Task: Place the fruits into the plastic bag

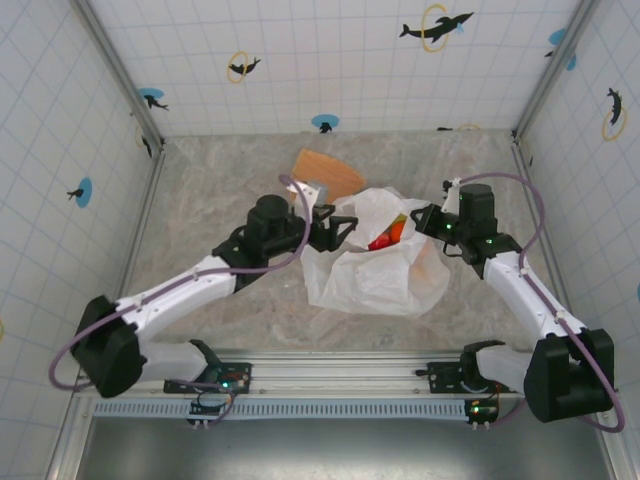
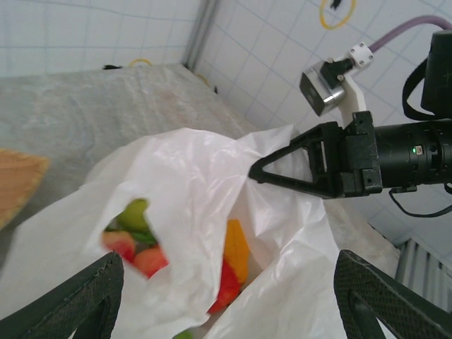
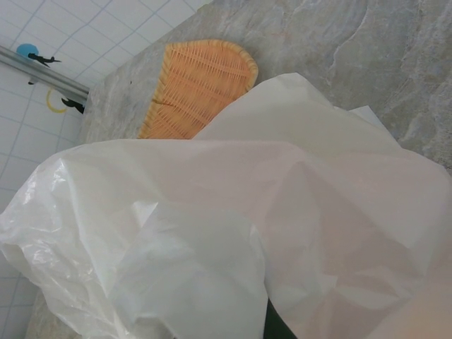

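Observation:
The plastic bag [image 1: 365, 275] lies mid-table with its mouth held up. Inside it are the fruits [image 1: 388, 235]: an orange one [image 2: 237, 247], a red one [image 2: 227, 286], a green one [image 2: 134, 213] and two reddish ones [image 2: 134, 253] behind a handle hole. My left gripper [image 1: 343, 228] is open at the bag's left rim, its fingers [image 2: 85, 300] spread wide either side of the film and holding nothing. My right gripper [image 1: 420, 220] pinches the bag's right rim, its tips closed on the film [image 2: 256, 174]. In the right wrist view the bag [image 3: 233, 233] hides the jaws except a dark sliver of finger [image 3: 277, 326].
A tan woven fan-shaped plate [image 1: 330, 172] lies behind the bag, bare [image 3: 198, 85]. Tiled walls and metal corner posts [image 1: 120, 70] enclose the marble table [image 1: 210, 190]. A rail [image 1: 330, 375] runs along the near edge.

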### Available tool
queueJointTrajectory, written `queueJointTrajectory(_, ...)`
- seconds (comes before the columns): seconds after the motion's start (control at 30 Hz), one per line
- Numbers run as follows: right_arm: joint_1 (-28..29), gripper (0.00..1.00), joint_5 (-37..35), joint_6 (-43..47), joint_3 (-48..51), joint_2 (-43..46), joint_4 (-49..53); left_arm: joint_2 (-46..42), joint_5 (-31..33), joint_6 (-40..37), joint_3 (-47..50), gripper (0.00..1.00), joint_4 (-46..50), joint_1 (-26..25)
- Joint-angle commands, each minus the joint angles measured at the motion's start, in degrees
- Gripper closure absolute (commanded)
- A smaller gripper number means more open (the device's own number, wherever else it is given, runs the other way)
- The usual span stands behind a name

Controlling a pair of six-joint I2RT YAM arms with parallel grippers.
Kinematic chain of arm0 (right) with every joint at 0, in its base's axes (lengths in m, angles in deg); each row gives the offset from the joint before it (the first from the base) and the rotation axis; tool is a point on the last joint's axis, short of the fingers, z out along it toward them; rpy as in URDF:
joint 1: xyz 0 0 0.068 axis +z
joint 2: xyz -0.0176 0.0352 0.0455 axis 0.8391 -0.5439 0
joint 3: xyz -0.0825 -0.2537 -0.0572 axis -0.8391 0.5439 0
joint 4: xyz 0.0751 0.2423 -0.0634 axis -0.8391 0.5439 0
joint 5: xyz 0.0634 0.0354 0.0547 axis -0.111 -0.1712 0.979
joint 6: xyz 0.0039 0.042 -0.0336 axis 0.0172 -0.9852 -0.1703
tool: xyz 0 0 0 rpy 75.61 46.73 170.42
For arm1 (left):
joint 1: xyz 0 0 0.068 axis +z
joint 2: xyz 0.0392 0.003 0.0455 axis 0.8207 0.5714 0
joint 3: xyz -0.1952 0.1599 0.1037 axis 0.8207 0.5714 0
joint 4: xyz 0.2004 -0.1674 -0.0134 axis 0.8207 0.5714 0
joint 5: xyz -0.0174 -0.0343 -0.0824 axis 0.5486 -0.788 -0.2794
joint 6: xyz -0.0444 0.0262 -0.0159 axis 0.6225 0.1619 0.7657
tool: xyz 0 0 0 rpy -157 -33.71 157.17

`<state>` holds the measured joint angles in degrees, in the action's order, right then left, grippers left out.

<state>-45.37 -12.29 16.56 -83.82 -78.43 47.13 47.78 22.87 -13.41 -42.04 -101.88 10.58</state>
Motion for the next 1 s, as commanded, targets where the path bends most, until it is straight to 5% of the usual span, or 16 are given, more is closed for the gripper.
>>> queueJointTrajectory(0.0, -0.4, 0.96, 0.2, 0.6, 0.5, -0.4, -2.4, -6.0, 9.3, 3.3, 4.3, 0.20, 6.8, 1.3)
queueJointTrajectory(0.2, -0.5, 0.96, 0.1, 0.8, 0.6, -0.7, -2.7, -13.0, 16.0, 14.1, 13.9, 0.17, 16.0, 3.1)
queueJointTrajectory(0.5, -0.5, 0.96, 0.4, 0.7, 0.2, -1.5, -3.6, -8.1, 1.9, 24.7, 23.8, 0.18, 3.6, 3.1)
queueJointTrajectory(0.67, -0.7, 0.96, 0.2, 1.0, 0.0, -1.0, -2.9, -0.7, -4.5, 23.6, 21.2, 0.41, -5.5, 2.7)
queueJointTrajectory(0.97, -4.8, 0.96, -2.7, 7.4, -5.1, 0.9, 5.2, 5.6, -14.2, 19.5, 9.6, 0.99, -8.0, 1.5)
